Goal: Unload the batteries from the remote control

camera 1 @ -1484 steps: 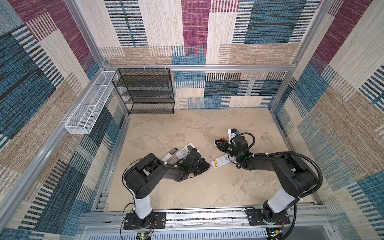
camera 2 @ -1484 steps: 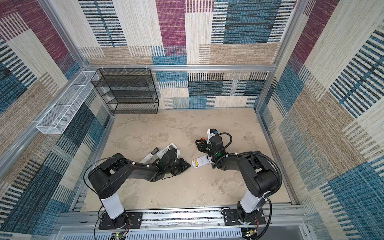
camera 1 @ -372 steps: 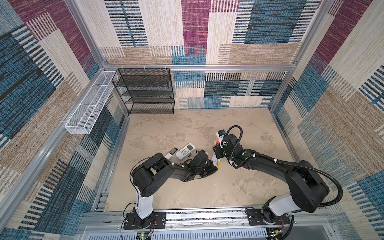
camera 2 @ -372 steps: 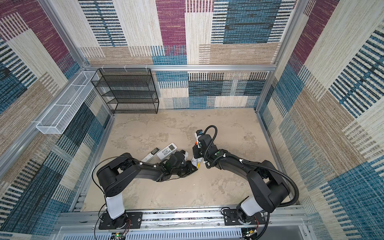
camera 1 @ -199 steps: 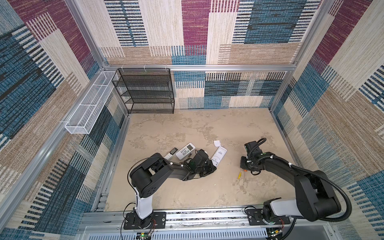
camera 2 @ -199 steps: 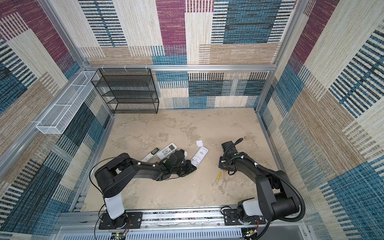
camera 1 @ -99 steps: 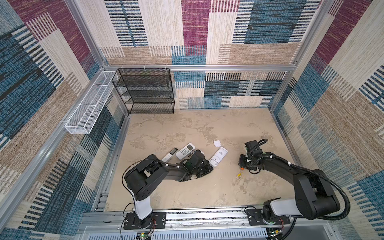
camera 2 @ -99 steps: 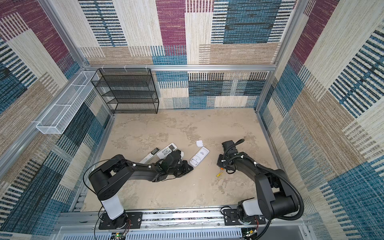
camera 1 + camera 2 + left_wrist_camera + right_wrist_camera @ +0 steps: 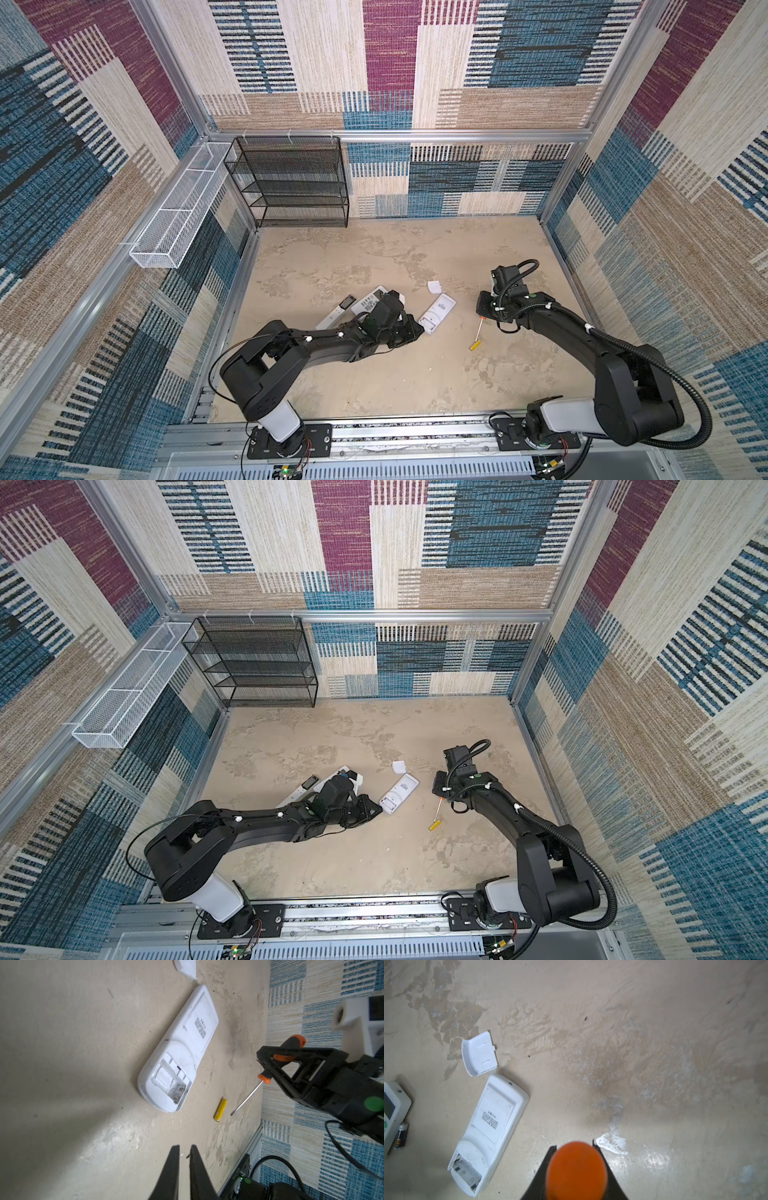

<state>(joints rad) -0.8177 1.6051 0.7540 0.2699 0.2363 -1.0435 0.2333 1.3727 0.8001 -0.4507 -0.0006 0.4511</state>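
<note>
The white remote control (image 9: 437,316) (image 9: 400,796) lies face down mid-floor, and its battery bay (image 9: 170,1082) (image 9: 466,1174) is uncovered with no cell showing inside. Of the batteries, a yellow one (image 9: 475,345) (image 9: 434,824) (image 9: 220,1109) lies on the floor to the remote's right. A black one (image 9: 402,1135) rests against another remote. My left gripper (image 9: 417,330) (image 9: 376,810) (image 9: 185,1148) sits by the remote's bay end, jaws slightly apart and empty. My right gripper (image 9: 486,309) (image 9: 440,789) (image 9: 574,1145) is shut on an orange-and-black screwdriver (image 9: 291,1049), whose tip points at the yellow cell.
The loose white bay cover (image 9: 434,286) (image 9: 480,1053) lies just behind the remote. Two more remotes (image 9: 368,301) and a small black piece (image 9: 347,301) lie under the left arm's wrist. A black mesh shelf (image 9: 291,183) and white wire basket (image 9: 178,220) stand far left.
My left jaws are still slightly apart. Since two seconds ago the right gripper has swung away from the remote to the right with the screwdriver, and the yellow battery now lies on the floor.
</note>
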